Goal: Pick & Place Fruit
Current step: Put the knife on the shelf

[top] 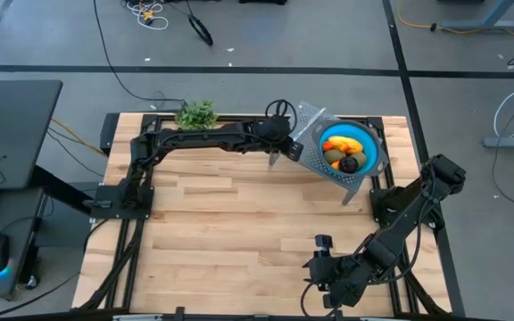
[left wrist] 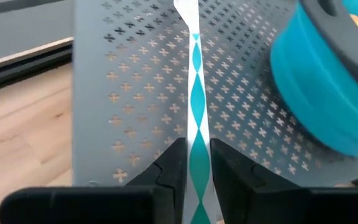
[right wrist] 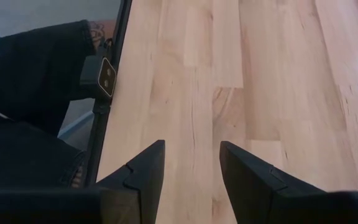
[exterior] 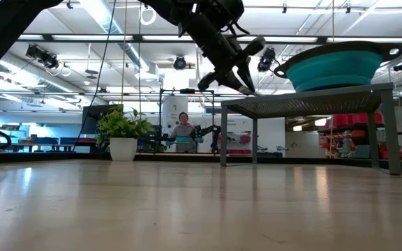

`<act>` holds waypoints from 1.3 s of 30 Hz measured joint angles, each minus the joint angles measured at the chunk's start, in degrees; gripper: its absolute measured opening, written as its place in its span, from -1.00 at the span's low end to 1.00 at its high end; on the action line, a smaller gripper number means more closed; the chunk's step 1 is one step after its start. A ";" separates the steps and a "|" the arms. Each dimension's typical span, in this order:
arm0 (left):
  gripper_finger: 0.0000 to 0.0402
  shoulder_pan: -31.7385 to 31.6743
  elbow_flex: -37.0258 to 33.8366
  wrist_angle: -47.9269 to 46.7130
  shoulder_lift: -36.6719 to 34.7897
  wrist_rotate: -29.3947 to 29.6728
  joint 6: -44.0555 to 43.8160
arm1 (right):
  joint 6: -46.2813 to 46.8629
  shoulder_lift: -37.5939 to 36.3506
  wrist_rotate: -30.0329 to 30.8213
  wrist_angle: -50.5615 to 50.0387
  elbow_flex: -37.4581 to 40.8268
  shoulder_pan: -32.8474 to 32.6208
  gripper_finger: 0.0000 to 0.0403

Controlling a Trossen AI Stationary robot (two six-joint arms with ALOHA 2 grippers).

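Note:
The fruit lies in a blue bowl: yellow, orange, olive-green and dark purple pieces. The bowl stands on a grey perforated metal stand at the table's far right. My left gripper reaches across the far side to the stand's left edge, raised above the table, and is shut on a slim knife with a white-and-teal diamond pattern. My right gripper waits open at the near edge. My left gripper pinches the knife between its two fingers, on the teal-patterned stretch. The fingers lie along the knife, whose free end points away from them over the perforated stand. The knife is lifted clear of the table.
A leafy green plant sits at the far edge, left of the stand. The stand's legs lift its top well above the wood. Bare wood spreads across the middle and left. Dark cloth shows beyond the near edge.

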State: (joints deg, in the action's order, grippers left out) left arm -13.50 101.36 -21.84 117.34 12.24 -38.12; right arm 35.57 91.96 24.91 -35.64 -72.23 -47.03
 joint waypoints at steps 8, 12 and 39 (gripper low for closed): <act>-0.65 -0.04 0.00 0.47 0.00 2.18 -4.00 | 0.00 0.00 -0.09 0.06 0.00 0.00 -0.18; -0.65 0.04 0.00 0.85 0.00 2.12 -4.18 | 0.00 0.00 -1.51 -0.08 0.00 0.00 -0.18; -0.47 0.28 0.00 -1.17 -0.13 0.58 16.58 | -0.50 0.00 -1.51 -0.13 0.00 0.00 -0.18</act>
State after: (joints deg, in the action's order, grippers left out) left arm -13.22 101.36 -23.01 117.21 12.82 -21.54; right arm 35.07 91.96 23.40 -35.77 -72.23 -47.03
